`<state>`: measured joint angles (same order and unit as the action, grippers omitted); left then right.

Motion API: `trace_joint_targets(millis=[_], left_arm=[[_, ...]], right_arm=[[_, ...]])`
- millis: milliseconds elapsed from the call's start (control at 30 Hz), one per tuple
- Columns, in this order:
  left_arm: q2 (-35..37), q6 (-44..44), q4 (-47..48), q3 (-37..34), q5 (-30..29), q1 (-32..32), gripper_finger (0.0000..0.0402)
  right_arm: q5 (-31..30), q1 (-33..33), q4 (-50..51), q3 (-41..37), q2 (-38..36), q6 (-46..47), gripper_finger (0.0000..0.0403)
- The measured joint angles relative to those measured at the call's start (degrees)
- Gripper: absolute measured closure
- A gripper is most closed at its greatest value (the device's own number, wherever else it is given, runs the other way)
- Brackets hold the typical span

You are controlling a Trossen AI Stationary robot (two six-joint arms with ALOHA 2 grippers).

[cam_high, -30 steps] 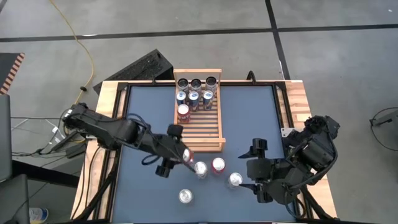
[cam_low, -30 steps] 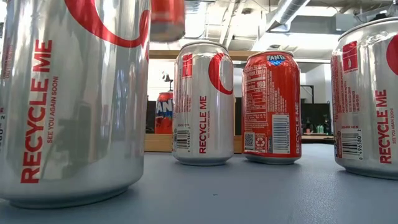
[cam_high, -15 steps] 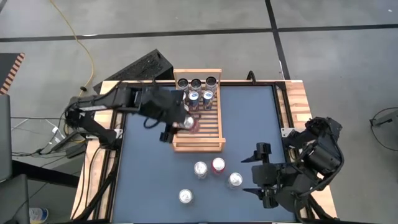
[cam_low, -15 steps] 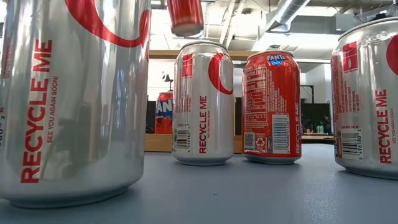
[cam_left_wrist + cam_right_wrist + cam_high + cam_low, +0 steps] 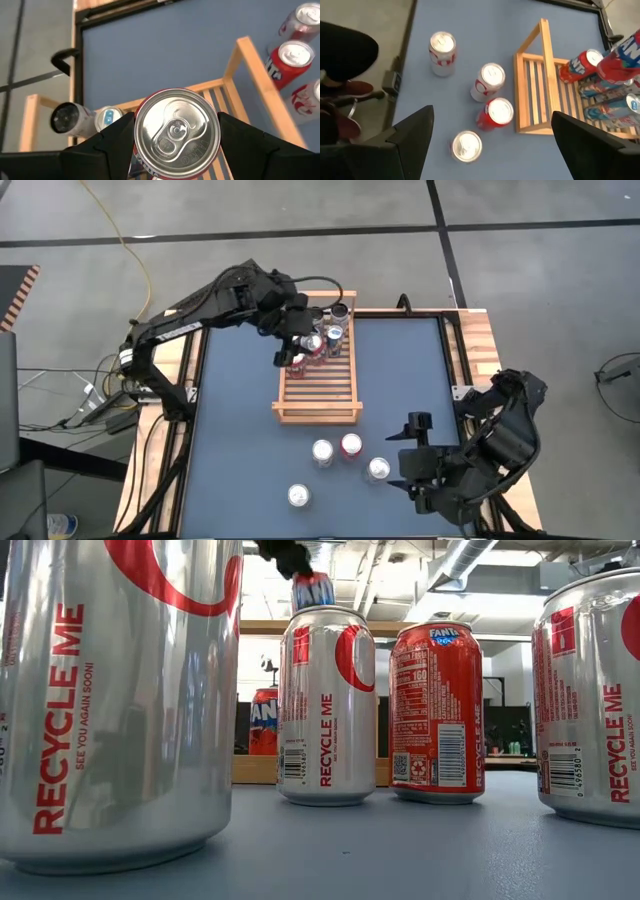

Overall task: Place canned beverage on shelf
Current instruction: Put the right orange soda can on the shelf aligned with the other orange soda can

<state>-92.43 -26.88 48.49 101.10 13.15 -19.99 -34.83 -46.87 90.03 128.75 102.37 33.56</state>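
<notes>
Nearest to us, at the front of the blue table (image 5: 240,410), our right gripper (image 5: 412,458) waits with its fingers spread wide and nothing between them. Just beside it stand four loose cans: a silver can (image 5: 298,496) closest to the front edge, another silver can (image 5: 378,470) next to the gripper, then a third silver can (image 5: 322,452) touching or almost touching a red Fanta can (image 5: 351,445). In the low view these fill the foreground, the Fanta can standing upright just beside a silver one.

Farther back lies the shelf (image 5: 318,385), its near slats bare. Toward its far end we see cans already standing in rows, a red one (image 5: 297,365) at the near left of the group.

Over that group our left gripper (image 5: 306,343) is clenched on a red canned beverage (image 5: 176,134), held upright with its silver top facing the wrist camera, one dark finger on each side. Its base is well clear of the slats. In the low view it hangs high behind the silver can.
</notes>
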Motion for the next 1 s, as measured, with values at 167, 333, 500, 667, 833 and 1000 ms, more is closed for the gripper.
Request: trace_joint_targets(millis=[167, 333, 500, 667, 833, 1000], left_arm=[[-1.87, -2.39, -2.82, -3.24, 1.39, -1.48, 0.0168], [-2.51, -2.94, -9.04, -7.85, 3.07, -3.17, 0.0168], [-2.50, -2.64, -13.37, -12.88, 3.18, -4.74, 0.0168], [-2.50, -2.62, -16.51, -16.70, 2.85, -4.78, 0.0168], [-3.39, -2.78, -18.29, -18.32, -0.62, -3.96, 0.0168], [-5.13, -2.65, -20.48, -19.67, -2.06, -3.19, 0.0168]], right_arm=[[-0.04, 0.55, 0.12, -4.05, -0.07, 1.92, 0.0028], [-1.52, 0.93, 0.02, -7.95, -0.07, 5.69, 0.0028], [-1.59, 0.86, -0.02, -10.90, -0.06, 9.20, 0.0028], [-1.91, 0.90, -0.16, -12.21, -0.05, 11.81, 0.0028], [-4.19, 0.90, -0.18, -12.24, -0.07, 12.53, 0.0028], [-4.33, 0.90, -0.03, -12.27, -0.07, 12.55, 0.0028]])
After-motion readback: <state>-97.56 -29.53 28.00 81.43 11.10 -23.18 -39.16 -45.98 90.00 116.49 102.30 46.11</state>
